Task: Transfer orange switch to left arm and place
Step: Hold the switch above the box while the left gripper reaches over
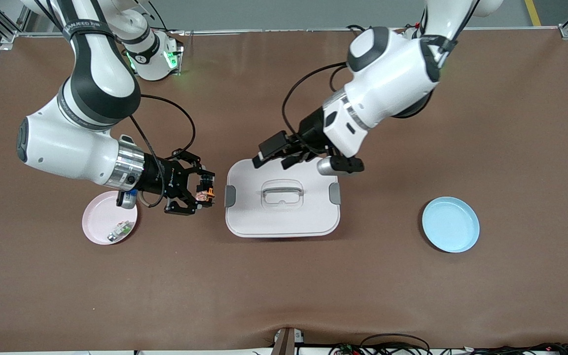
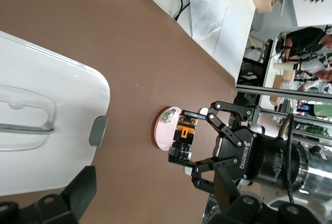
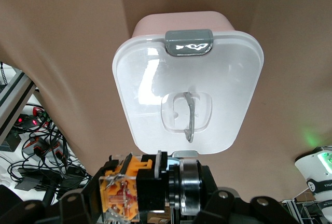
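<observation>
While the right claw [image 1: 204,191] grips the switch [image 1: 206,190] off the box's [image 1: 282,219] latch edge, the wide-open, empty left claw [image 1: 276,154] moves over it: handover and placing remain.

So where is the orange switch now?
The right gripper holds the orange switch in the air between the pink plate and the box.
</observation>
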